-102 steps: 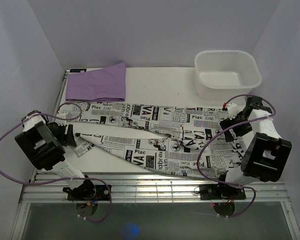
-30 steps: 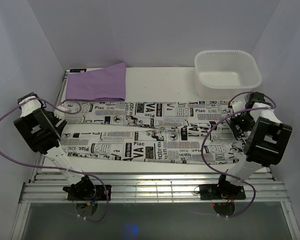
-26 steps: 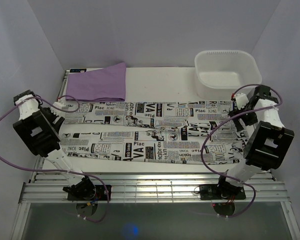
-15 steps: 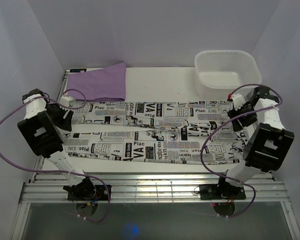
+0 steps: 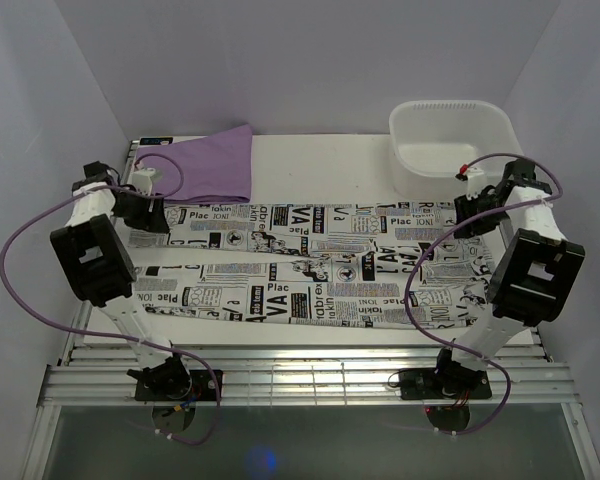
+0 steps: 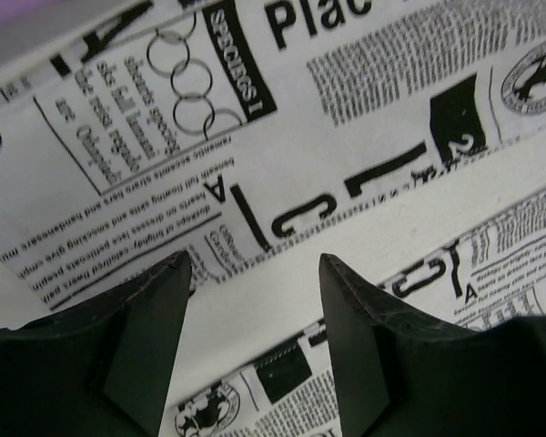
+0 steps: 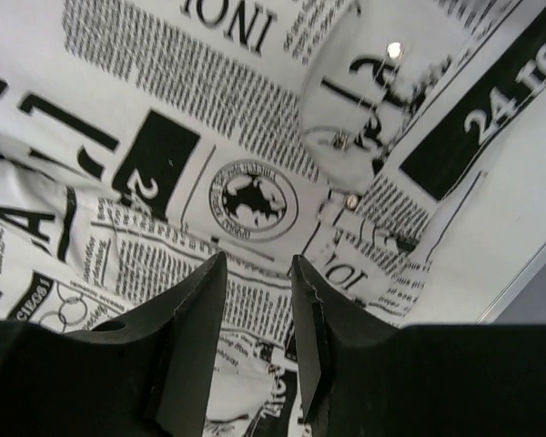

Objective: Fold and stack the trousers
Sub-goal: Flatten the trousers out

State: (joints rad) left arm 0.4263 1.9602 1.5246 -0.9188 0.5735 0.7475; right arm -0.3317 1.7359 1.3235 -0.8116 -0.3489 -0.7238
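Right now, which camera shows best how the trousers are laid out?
Top external: the trousers lie spread across the table, legs side by side, nearly their full length in view. Each wrist view shows only a close patch of printed fabric, the left one with a stitched hem.

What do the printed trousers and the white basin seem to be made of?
The trousers: probably thin woven cloth, matte; it lies limp with soft creases and stitched hems. The basin: likely moulded plastic, smooth with slight sheen, rounded corners and rolled rim.
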